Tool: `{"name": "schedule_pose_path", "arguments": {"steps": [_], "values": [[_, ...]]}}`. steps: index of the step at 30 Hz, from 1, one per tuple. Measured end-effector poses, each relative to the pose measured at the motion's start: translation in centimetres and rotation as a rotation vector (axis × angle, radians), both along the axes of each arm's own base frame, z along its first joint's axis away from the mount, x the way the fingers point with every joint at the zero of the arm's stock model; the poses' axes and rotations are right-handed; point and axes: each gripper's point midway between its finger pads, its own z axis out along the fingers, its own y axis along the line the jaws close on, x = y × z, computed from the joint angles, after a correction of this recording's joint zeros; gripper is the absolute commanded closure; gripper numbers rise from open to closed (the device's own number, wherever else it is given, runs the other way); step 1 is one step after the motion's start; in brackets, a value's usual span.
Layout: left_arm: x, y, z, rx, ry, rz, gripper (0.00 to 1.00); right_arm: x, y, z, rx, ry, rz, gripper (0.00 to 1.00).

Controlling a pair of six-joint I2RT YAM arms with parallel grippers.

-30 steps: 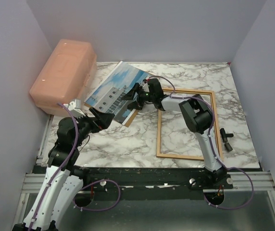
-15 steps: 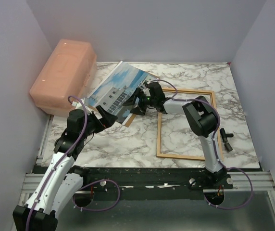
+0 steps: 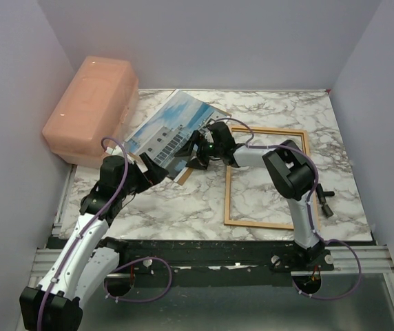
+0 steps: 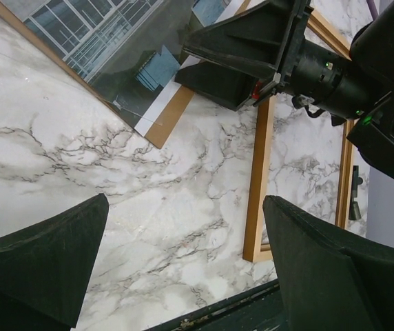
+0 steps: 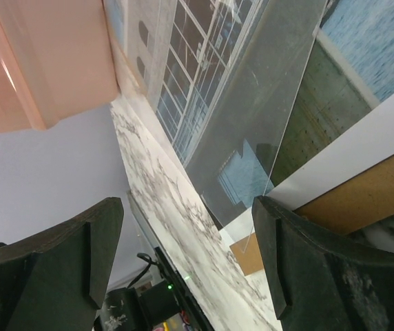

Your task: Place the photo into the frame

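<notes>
Find the photo (image 3: 166,131) at the rear left of the bench (image 3: 183,207), lying askew on a brown board (image 4: 173,114) near the pink box (image 3: 90,103), seemingly under a clear sheet (image 5: 252,138), and close beside the frame (image 3: 227,196), flat and empty on the right. Note the right tool (image 3: 194,152) at the stack's near right edge, jaws wide and gripping nothing, the sheet's corner between them in the wrist view. Note the left tool (image 3: 154,167) just off the near left corner, jaws at full spread, also empty. Judge the step in hand as getting hold of the print alone. Slide one finger under the white border only, above the board, and watch for the sheet riding along or slipping off. Close gently on the margin, not on the picture face, to avoid a crease. Steady the board with the left tool against skating on the marble. Lift low and level, carry rightward, and square the corners to the frame's opening before lowering.
</notes>
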Motion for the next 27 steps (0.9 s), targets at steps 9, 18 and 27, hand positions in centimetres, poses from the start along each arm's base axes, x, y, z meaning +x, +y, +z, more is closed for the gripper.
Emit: {"name": "schedule_pose_path", "arguments": {"steps": [9, 18, 27], "values": [[0.0, 0.4, -1.5, 0.022, 0.065, 0.027, 0.03, -2.6, -0.2, -0.2, -0.031, 0.025, 0.014, 0.16], [0.3, 0.4, -7.1, 0.061, 0.297, 0.057, 0.15, -3.5, 0.2, -0.3, -0.035, 0.042, 0.026, 0.16], [0.2, 0.3, -10.5, 0.086, 0.435, 0.072, 0.17, -3.7, 0.0, -0.3, -0.072, 0.031, 0.016, 0.15]]}}
